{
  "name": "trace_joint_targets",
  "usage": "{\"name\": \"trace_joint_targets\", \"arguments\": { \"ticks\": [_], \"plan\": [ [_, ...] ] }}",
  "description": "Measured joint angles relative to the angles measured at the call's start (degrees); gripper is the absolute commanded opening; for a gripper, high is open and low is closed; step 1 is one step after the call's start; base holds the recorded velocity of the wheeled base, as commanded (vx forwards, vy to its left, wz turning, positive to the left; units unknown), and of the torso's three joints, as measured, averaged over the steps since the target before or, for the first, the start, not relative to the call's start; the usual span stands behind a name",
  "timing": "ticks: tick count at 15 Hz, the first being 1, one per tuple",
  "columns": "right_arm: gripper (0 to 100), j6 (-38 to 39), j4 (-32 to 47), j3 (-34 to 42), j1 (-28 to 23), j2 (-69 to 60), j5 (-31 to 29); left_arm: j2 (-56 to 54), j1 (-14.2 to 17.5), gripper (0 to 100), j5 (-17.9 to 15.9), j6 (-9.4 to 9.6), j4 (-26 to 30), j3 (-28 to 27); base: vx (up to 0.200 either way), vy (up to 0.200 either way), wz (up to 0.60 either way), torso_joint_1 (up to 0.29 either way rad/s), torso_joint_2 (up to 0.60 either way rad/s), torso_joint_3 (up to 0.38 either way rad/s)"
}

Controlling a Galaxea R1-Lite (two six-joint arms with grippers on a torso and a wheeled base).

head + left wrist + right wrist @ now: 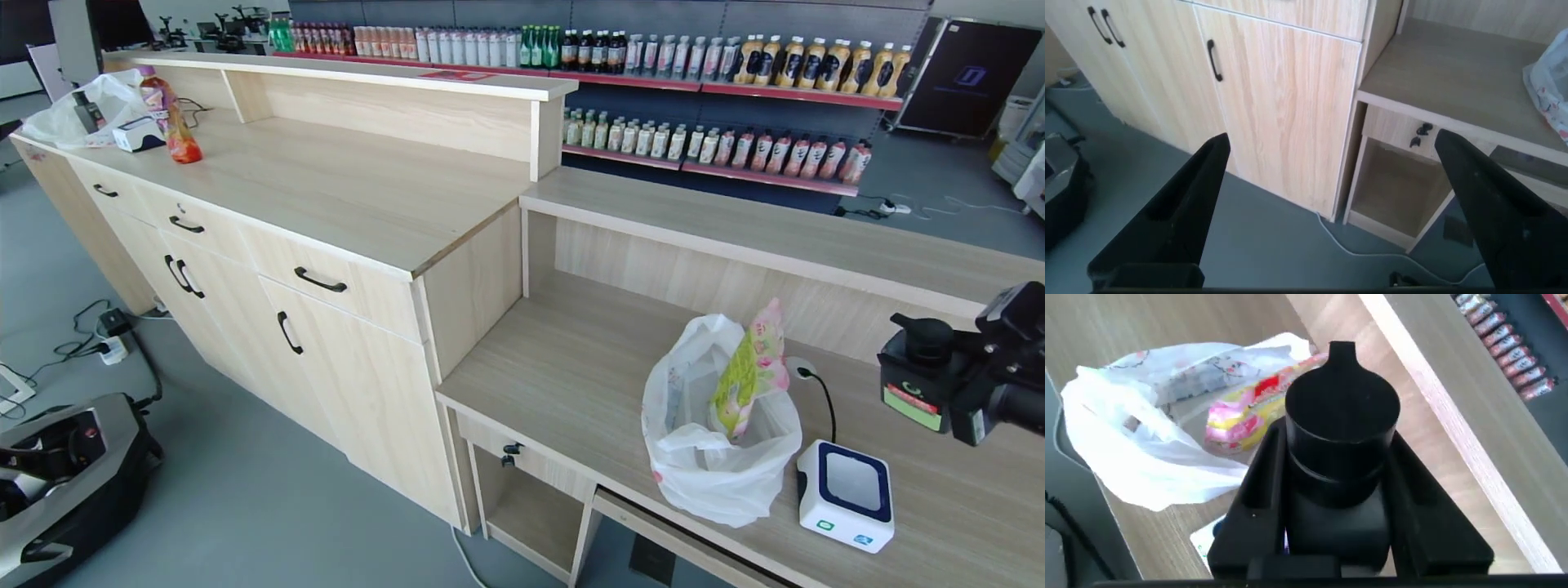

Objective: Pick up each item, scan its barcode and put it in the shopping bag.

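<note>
Black bottle (921, 359) pinched in right pincer (1341, 449) near shopping bag (710, 441); left pincer (1331, 143) spread wide above floor (1257, 233).

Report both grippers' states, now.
Left gripper: open, empty.
Right gripper: shut on the black-capped bottle.

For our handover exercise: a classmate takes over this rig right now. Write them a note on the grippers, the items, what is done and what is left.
Left gripper: open, empty, out over the floor beside the cupboards.
Right gripper: shut on a black bottle, held above the desk, to the right of the bag.
Shopping bag: on the desk, mouth open, with a snack packet standing in it.
Scanner: on the desk, right next to the bag.
Done: the snack packet is bagged.
Left: the bottle still has to go into the bag. Whether it has been scanned cannot be told.
</note>
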Motion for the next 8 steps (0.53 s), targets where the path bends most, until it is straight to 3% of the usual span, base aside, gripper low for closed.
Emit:
{"name": "trace_joint_targets", "arguments": {
  "ticks": [4,8],
  "plan": [
    [0,2.0,0.7,0.4,3.4,2.5,0.1,0.0,0.0,100,0.0,0.02,0.0,0.0,0.0,0.0,0.0,0.0,0.0,0.0],
    [0,11.2,0.8,0.5,4.5,9.3,0.2,0.0,0.0,100,0.0,0.0,0.0,0.0,0.0,0.0,0.0,0.0,0.0,0.0]
  ]
}}
